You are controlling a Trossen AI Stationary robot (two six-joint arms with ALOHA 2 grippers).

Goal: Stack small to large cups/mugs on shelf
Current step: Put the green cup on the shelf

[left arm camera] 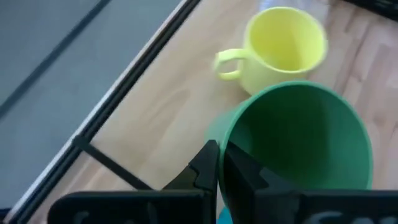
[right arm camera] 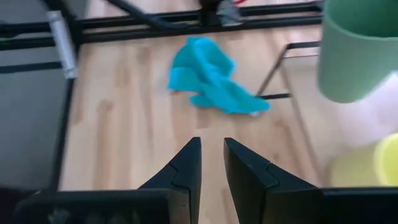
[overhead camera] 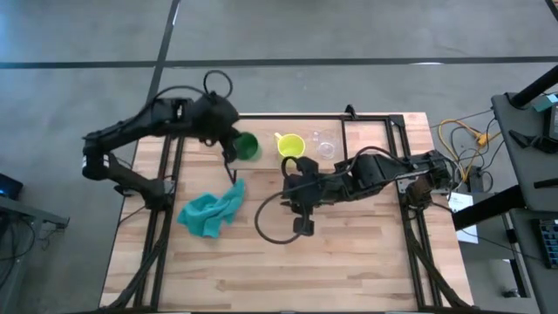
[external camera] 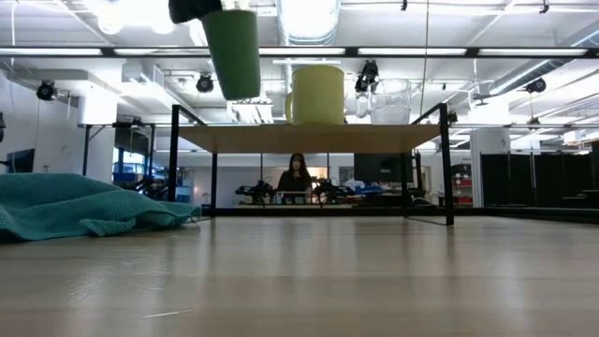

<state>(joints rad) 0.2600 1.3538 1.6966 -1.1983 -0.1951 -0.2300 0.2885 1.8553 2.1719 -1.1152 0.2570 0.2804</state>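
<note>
The green cup [external camera: 232, 51] hangs in the air over the left end of the shelf [external camera: 309, 139], with my left gripper [left arm camera: 219, 155] shut on it from above. The yellow mug [overhead camera: 290, 145] and the clear glass cup [overhead camera: 325, 146] stand upright side by side on the shelf's plank, the mug just right of the green cup. My right gripper [right arm camera: 211, 149] hovers over the table in front of the shelf, its fingers slightly apart with nothing between them. My left gripper pinches the green cup's rim [left arm camera: 231, 134], one finger [left arm camera: 244, 174] inside the cup and the other [left arm camera: 205, 165] outside. The fingers come slanting down from the table's left. The cup hangs mouth up, slightly tilted, clear of the plank.
A crumpled teal cloth [overhead camera: 212, 209] lies on the table, left of my right arm and in front of the shelf's left legs. Thin black shelf legs [external camera: 174, 159] stand at the corners. A person [external camera: 295, 178] is in the room far behind the table.
</note>
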